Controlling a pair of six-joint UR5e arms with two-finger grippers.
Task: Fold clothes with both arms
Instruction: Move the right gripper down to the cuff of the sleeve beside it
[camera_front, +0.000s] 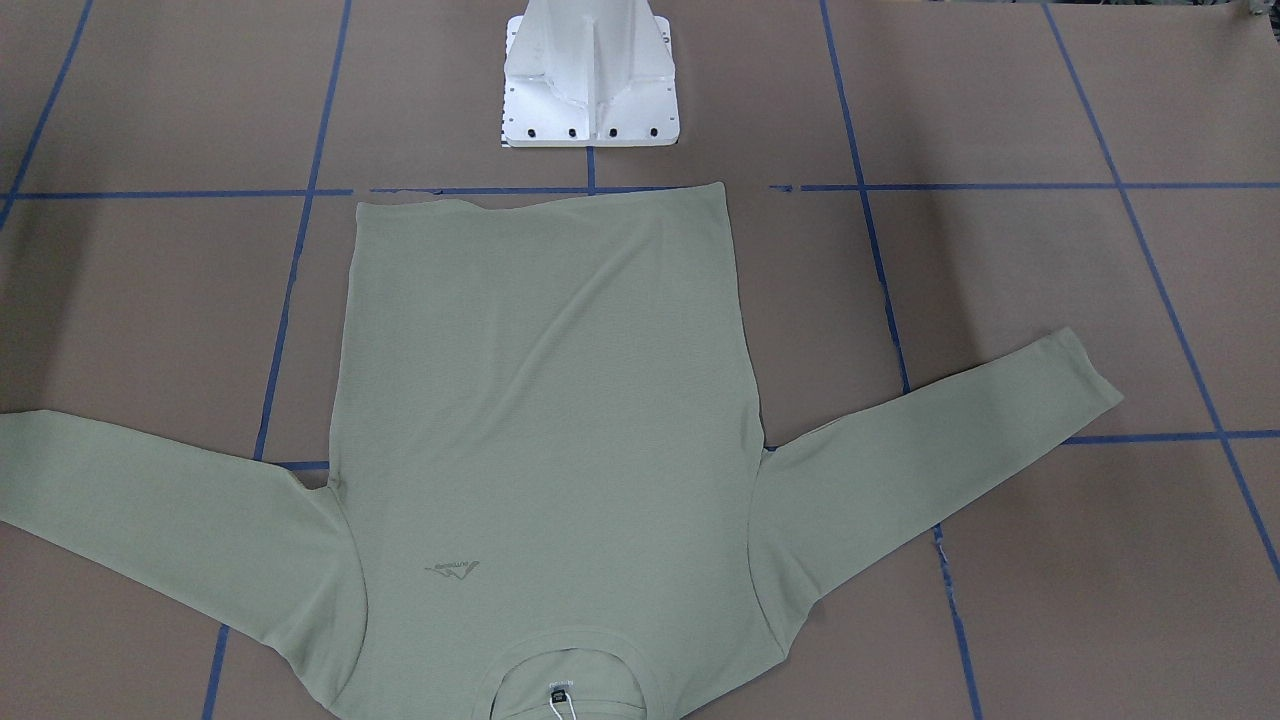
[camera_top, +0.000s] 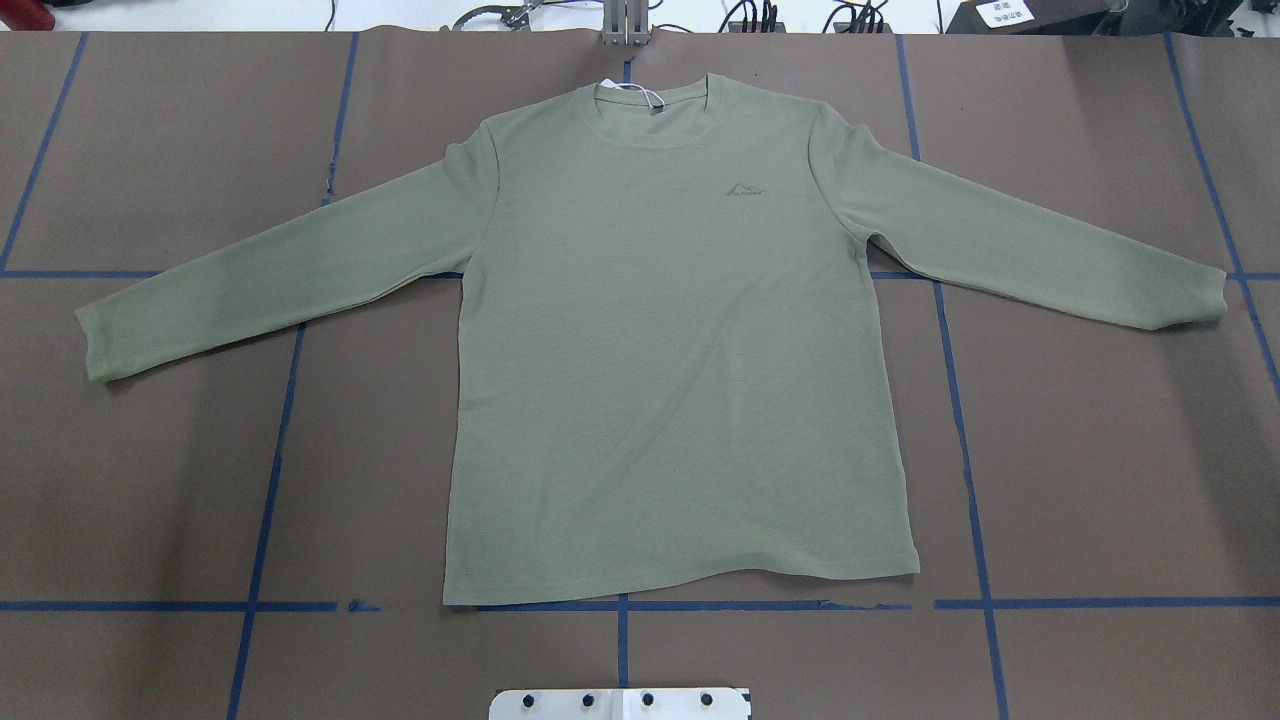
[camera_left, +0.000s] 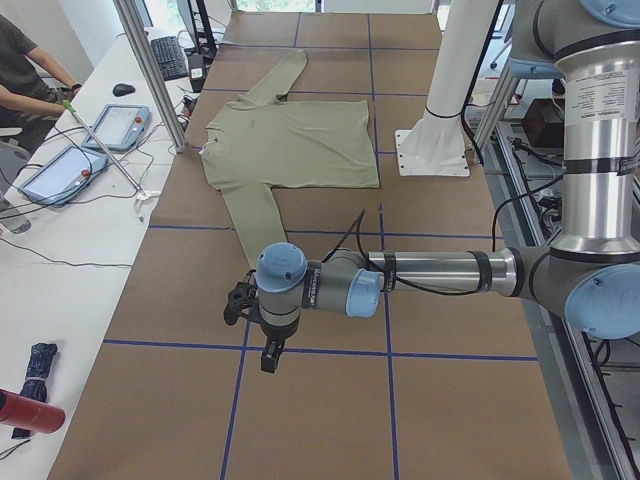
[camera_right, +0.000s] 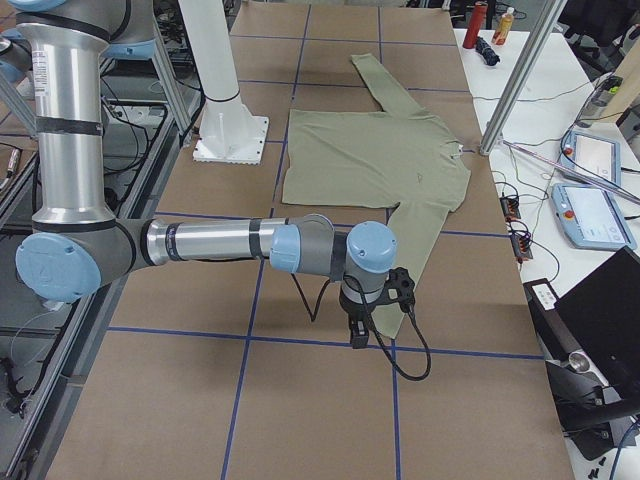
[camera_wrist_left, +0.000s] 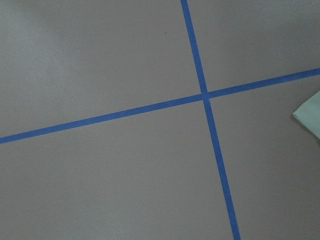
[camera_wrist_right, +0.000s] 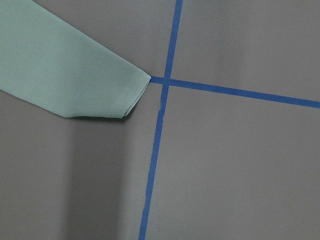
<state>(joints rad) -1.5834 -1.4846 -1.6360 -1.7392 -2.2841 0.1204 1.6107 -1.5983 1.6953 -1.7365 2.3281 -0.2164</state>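
"Two sets of jaws, and I can't tell whether either is spread or pressed together. I get the left arm (camera_left: 440, 270) and the right arm (camera_right: 210, 242) only on the side cameras. Each wrist points down at the table (camera_top: 150, 480), well out to either side of the pedestal (camera_front: 590, 100), and the jaws are just small dark shapes."

"Where's the shirt?"

"The shirt (camera_top: 680, 350) lies flat, front up, straight out from the pedestal. Its hem is nearest the pedestal, its collar (camera_top: 655, 110) is farthest from it, and the sleeves are spread to both sides."

"Anything cut off?"

"My front-facing camera crops the collar at its bottom edge and one sleeve at the side. The overhead view shows only the bolted edge of the pedestal's plate. The left wrist camera catches just a corner of the left-side cuff (camera_wrist_left: 310, 117). The right wrist camera shows the right-side cuff (camera_wrist_right: 100, 85) ending just beside a blue tape crossing (camera_wrist_right: 166, 81)."

"Any writing?"

"The chest logo (camera_top: 745, 190) is a peaked mark with lettering beneath, too small to read. I can't make out the print on the dark neck label (camera_front: 557, 689). I can't read anything on the white hang tag (camera_front: 562, 707) at the collar either."
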